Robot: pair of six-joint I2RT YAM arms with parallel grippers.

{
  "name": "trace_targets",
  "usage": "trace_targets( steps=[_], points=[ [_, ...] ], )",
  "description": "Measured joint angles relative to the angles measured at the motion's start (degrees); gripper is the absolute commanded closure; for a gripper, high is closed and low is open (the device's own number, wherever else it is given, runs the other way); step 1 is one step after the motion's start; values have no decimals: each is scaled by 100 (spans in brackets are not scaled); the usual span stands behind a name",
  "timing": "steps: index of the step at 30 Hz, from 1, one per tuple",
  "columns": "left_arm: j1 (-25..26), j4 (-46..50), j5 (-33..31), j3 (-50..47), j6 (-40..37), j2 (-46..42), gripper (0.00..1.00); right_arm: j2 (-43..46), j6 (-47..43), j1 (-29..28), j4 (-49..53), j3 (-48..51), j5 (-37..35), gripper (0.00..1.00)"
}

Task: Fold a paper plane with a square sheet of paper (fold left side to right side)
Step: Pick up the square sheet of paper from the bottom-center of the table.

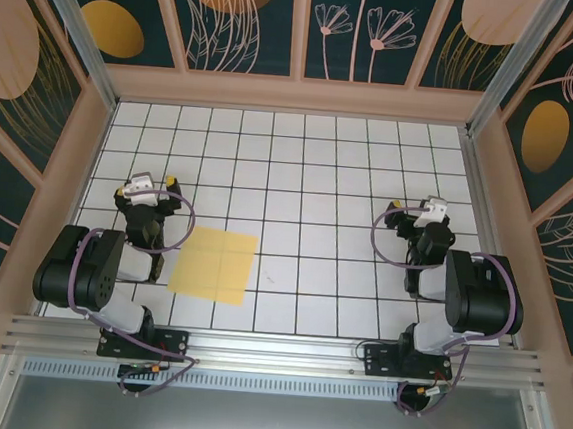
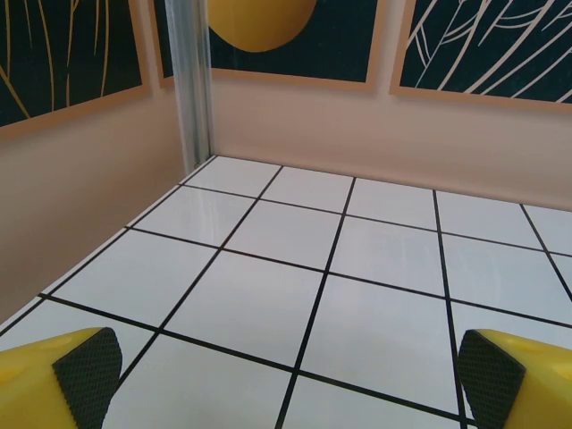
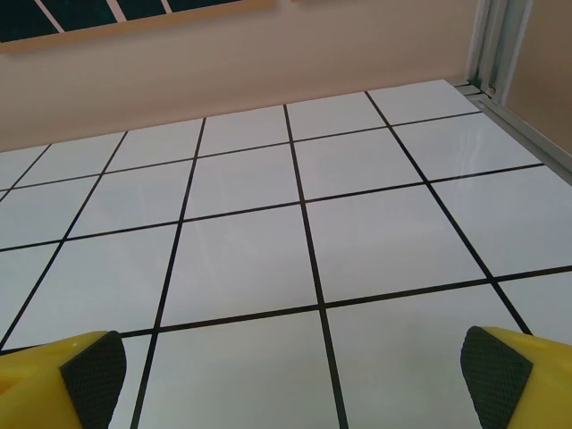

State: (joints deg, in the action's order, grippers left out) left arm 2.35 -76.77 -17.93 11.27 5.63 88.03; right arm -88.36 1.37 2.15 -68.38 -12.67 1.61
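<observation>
Left gripper (image 1: 156, 181) near, left of the square sheet of paper (image 1: 214, 264)

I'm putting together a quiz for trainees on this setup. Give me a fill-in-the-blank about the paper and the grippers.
1. The paper lying flat is coloured ___.
2. It lies on the ___ half of the table.
3. The left gripper and the right gripper are both ___, with nothing between their fingers.

Missing words: yellow; left; open.
</observation>
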Motion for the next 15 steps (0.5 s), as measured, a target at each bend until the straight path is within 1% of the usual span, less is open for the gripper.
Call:
trace_targets(
  steps=[15],
  points=[
    [0, 35, 0, 0, 0, 0, 2, 0, 2, 37, 0, 0, 61, 1]
  ],
)
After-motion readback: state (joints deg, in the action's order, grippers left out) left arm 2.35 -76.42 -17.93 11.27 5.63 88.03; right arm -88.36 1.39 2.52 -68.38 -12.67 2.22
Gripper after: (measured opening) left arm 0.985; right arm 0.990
